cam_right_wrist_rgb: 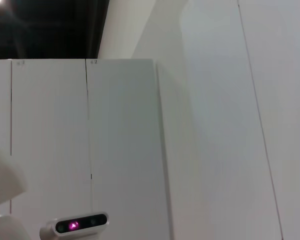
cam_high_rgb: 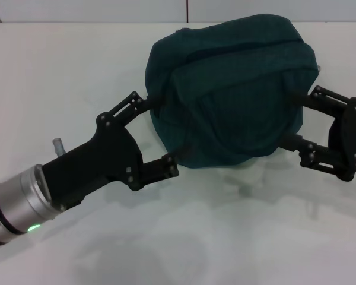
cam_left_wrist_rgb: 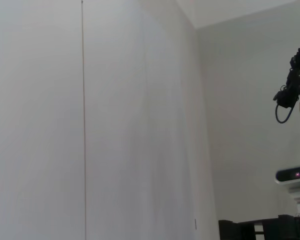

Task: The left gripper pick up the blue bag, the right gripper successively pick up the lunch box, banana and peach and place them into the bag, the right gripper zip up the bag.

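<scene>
The blue bag [cam_high_rgb: 228,89], dark teal and bulging, lies on the white table [cam_high_rgb: 184,237] at the middle back of the head view. My left gripper [cam_high_rgb: 160,132] reaches in from the lower left, open wide, one finger at the bag's upper left edge and the other at its lower left edge. From the right, my right gripper [cam_high_rgb: 296,119] also stands open, its two fingers over the bag's right side above and below. All the fingertips hover above the fabric. The lunch box, banana and peach are out of view. Both wrist views show mostly walls and cabinets.
White table surface stretches in front of the bag and to its left. A small clear stub [cam_high_rgb: 59,145] sticks up beside my left arm. A tiled wall [cam_high_rgb: 77,10] borders the table's far edge.
</scene>
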You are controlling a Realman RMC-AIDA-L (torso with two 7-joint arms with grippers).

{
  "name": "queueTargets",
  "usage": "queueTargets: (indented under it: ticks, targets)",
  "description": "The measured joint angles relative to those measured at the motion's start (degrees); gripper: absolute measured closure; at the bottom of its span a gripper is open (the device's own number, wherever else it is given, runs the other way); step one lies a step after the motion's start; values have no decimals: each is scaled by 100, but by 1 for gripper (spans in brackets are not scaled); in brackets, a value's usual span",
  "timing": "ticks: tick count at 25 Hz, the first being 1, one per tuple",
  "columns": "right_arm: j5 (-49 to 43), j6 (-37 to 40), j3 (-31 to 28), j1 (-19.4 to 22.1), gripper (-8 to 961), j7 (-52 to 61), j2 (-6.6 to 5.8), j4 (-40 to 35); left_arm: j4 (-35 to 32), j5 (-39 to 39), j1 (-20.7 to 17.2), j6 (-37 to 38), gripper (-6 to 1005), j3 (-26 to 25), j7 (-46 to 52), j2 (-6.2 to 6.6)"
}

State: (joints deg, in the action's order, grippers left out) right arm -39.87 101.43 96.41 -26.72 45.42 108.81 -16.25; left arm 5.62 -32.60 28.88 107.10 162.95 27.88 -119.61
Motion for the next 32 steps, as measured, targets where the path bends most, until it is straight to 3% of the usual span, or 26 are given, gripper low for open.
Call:
queueTargets:
  ticks: [8, 32]
  targets:
    - [17, -71, -213, 66, 245, -298, 103, 47, -147, 8, -79, 21, 107, 0, -196, -7]
    - [5, -355, -299, 131, 245, -532, 136, 18, -236, -94, -89, -39, 107, 0, -261, -10]
